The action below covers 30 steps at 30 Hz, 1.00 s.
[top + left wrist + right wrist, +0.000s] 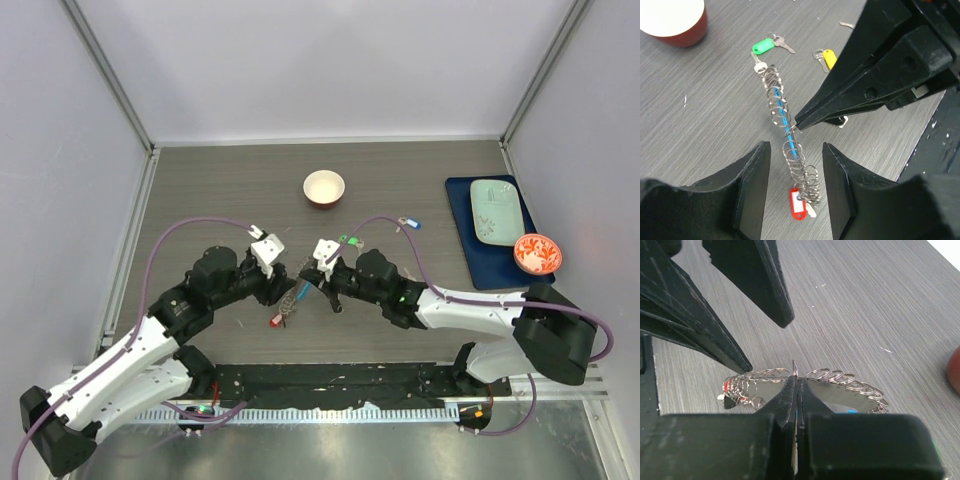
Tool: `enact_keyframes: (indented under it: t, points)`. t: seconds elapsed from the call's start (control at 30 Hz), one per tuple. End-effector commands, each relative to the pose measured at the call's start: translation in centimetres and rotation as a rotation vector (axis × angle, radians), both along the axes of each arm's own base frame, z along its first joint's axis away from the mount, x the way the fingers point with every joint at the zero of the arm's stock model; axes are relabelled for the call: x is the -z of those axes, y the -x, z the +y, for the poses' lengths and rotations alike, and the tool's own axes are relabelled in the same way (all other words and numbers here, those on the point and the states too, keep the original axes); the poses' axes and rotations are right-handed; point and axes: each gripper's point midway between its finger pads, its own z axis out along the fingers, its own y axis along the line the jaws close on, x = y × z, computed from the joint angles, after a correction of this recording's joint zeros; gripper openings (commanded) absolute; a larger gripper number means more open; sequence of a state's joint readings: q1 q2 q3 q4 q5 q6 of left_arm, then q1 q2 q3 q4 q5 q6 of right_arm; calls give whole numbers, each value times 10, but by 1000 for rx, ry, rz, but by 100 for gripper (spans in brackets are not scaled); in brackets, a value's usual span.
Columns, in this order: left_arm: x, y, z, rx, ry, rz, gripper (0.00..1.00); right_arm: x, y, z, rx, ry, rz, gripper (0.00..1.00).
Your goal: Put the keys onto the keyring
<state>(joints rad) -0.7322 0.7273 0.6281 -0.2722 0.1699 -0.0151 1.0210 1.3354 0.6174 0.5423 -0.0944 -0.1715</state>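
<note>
We see a dark grey wood-grain surface [200, 190] inside pale walls, viewed from above. Two arms reach in from the near edge and meet near the middle.

At the right side lies a dark blue tray [480, 265]. It carries a pale green plate [497, 212], and a red patterned bowl [538, 253] sits at its right edge. A small white bowl [324, 187] stands alone near the far middle of the surface.

The left tool [796, 150] is open. Its two fingers stand apart on either side of the keyring [775, 92], and neither touches it. The right tool [795, 380] is closed, its tips pinching one loop of the keyring about midway along.

The keyring is between the two tools, stretched out as a line of silvery loops with a blue strip running through it. We cannot tell whether it is resting on the surface.

A red-tagged key [798, 204] sits at the keyring's near end. A green-tagged key [762, 46] lies just past its far end. A yellow-tagged key [829, 57] lies beside the right tool. A blue-tagged key [408, 223] lies near the tray.
</note>
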Motion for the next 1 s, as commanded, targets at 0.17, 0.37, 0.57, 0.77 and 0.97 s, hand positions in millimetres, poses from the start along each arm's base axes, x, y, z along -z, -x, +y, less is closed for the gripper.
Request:
enact_keyframes:
  t: [0.17, 0.37, 0.57, 0.77, 0.97]
  points:
    - [-1, 12, -5, 197, -121, -27, 44, -53, 19, 11, -155, -134, -112, 1]
    - [0, 12, 1, 252, -118, -5, 42, -55, 25, 11, -193, -136, -116, 1]
    - [1, 15, 1, 305, -92, 31, 38, -59, 29, 11, -220, -141, -122, 1]
    - [-5, 18, -4, 347, -52, 15, 37, -59, 32, 12, -241, -139, -120, 1]
    - [-5, 17, -6, 372, -41, 21, 36, -60, 35, 13, -257, -141, -118, 1]
